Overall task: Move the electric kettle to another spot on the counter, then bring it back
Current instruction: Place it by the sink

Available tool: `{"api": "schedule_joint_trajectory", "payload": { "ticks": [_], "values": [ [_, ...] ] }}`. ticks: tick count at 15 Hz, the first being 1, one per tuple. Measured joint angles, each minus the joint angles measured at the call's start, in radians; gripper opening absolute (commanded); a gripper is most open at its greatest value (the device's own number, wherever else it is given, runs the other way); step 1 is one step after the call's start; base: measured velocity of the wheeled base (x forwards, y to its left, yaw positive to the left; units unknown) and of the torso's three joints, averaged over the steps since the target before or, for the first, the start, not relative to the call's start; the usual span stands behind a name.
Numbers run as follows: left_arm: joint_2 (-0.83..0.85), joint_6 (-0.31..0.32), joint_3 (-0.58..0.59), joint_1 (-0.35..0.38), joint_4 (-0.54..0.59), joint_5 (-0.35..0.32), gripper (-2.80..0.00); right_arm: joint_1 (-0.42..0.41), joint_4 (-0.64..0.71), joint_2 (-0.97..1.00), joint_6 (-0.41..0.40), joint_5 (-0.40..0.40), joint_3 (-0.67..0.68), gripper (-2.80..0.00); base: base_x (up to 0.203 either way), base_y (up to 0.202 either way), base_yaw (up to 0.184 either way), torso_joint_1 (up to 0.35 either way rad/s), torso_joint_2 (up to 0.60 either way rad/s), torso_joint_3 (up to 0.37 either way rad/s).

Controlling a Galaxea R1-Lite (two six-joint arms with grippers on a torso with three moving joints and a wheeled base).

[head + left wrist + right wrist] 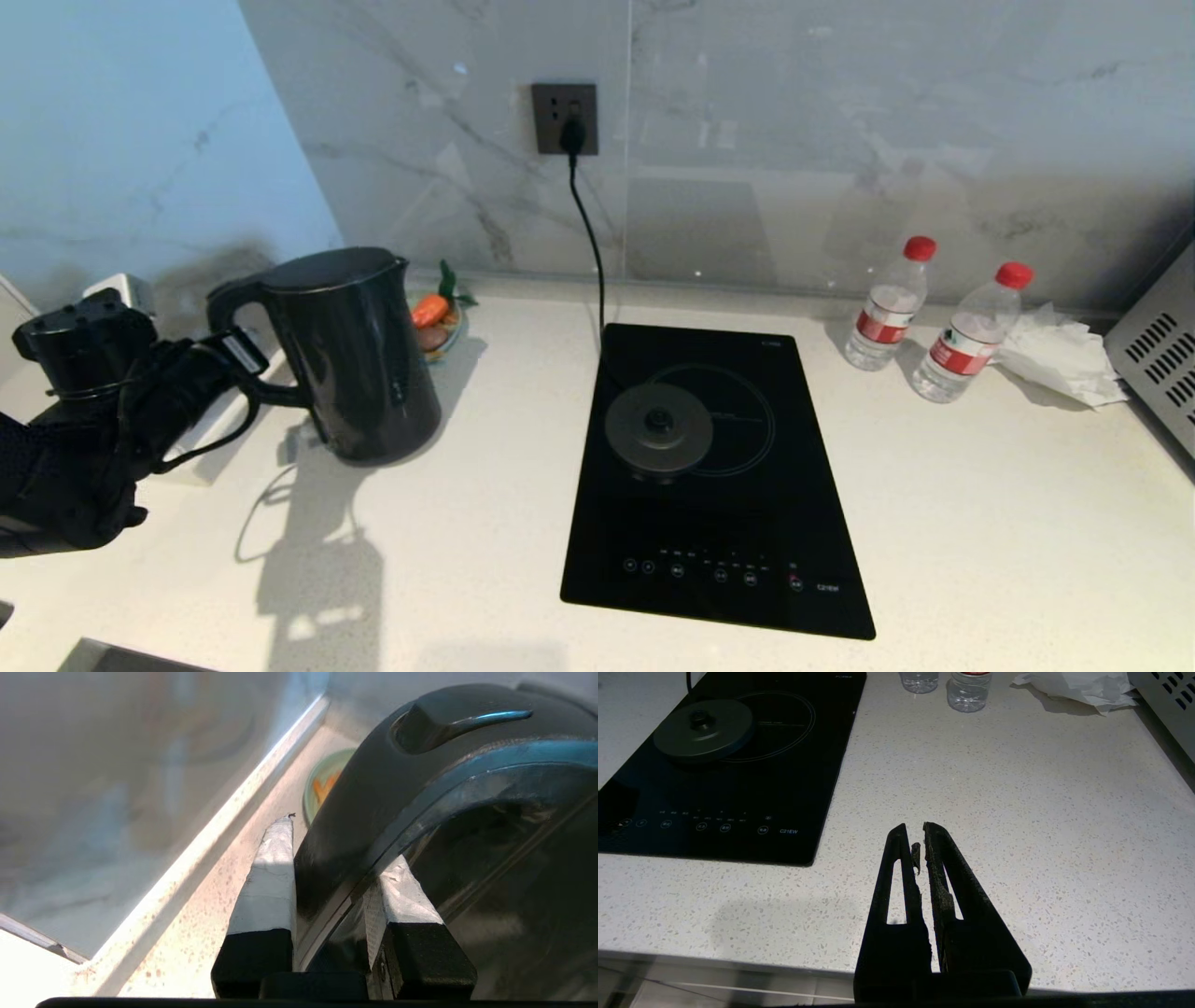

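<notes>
The electric kettle [359, 359] is a tall glossy black jug. It stands upright at the left of the white counter [980, 523], well left of the cooktop. My left gripper [238, 359] comes in from the left edge and is shut on the kettle's loop handle. In the left wrist view the taped fingers [268, 882] clamp the handle of the kettle [420, 765] from both sides. Whether the kettle's bottom touches the counter cannot be made out. My right gripper [915, 828] is parked above the counter [1017, 788] near its front edge, shut and holding nothing.
The round grey base disc [658, 429] lies on the black cooktop [747, 560], with its cord running to the wall socket [565, 117]. A small dish of toy food [439, 322] sits behind the kettle. Two water bottles [887, 308], crumpled paper [1055, 359] and a vented appliance [1162, 355] stand at the right.
</notes>
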Motion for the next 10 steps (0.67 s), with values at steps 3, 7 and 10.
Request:
{"api": "schedule_joint_trajectory", "payload": {
  "ticks": [3,7,10],
  "values": [
    [0.004,0.001,0.052,-0.005,-0.070,-0.016,-2.80,0.000,0.000,0.000,0.000,0.000,0.000,-2.80,0.000,0.000,0.000,0.000,0.00,0.000],
    [0.004,0.000,0.076,-0.001,-0.073,-0.017,-2.80,0.000,0.000,0.000,0.000,0.000,0.000,-2.80,0.000,0.000,0.000,0.000,0.00,0.000],
    [0.006,0.000,0.099,-0.002,-0.074,-0.018,-2.80,0.000,0.000,0.000,0.000,0.000,0.000,-2.80,0.000,0.000,0.000,0.000,0.00,0.000]
  ]
}}
